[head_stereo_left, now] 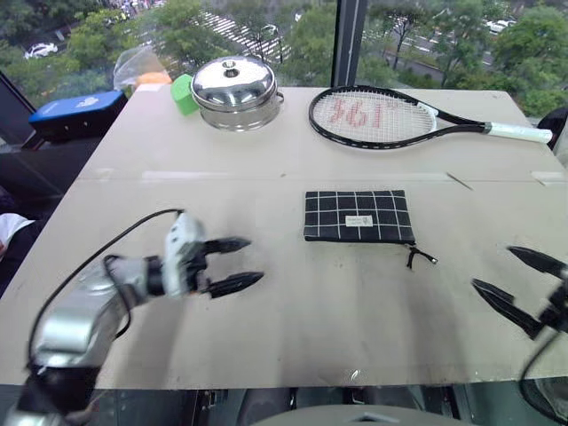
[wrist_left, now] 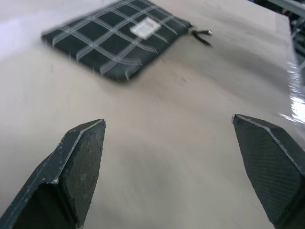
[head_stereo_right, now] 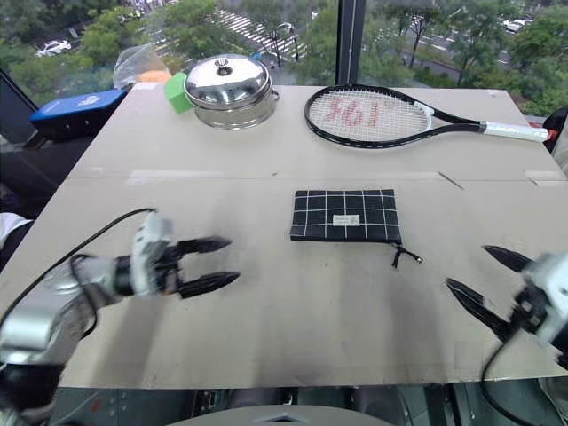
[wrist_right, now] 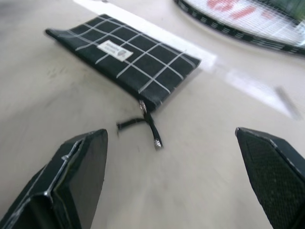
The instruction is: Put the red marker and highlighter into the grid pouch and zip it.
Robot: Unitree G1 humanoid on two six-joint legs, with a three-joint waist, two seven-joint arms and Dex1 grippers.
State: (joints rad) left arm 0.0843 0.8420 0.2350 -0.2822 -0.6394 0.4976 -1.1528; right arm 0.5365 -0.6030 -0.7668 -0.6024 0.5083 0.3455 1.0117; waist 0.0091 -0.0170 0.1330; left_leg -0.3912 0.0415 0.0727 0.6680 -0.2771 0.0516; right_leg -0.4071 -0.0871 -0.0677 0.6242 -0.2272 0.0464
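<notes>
Bench (head_stereo_left: pixel 293 319) carries the grid pouch (head_stereo_left: pixel 358 216) flat at its centre, looking zipped, pull cord (head_stereo_left: pixel 419 257) trailing. My left fingers (head_stereo_left: pixel 232 264) and right fingers (head_stereo_left: pixel 519 284) spread empty; a half-closed zipper could spill pens.

A: What lies ahead of the right gripper (wrist_right: pixel 171 176)?

B: The grid pouch (wrist_right: pixel 125 55), flat on the pale table (wrist_right: pixel 57 109), black with white lines and a small white label (wrist_right: pixel 116 49) on its face.

A: And the zipper?

B: It looks closed. The slider sits at the pouch's near corner, with the black pull cord (wrist_right: pixel 143 126) trailing loose onto the table toward the gripper.

A: How do the fingers (wrist_right: pixel 78 176) stand?

B: Spread wide, with bare table between them, apart from the pouch and cord.

A: Anything beyond the pouch?

B: A tennis racket (wrist_right: pixel 248 21), its black frame and white strings with red marking, and a strip of pale tape (wrist_right: pixel 205 57) running across the table just behind the pouch.
</notes>
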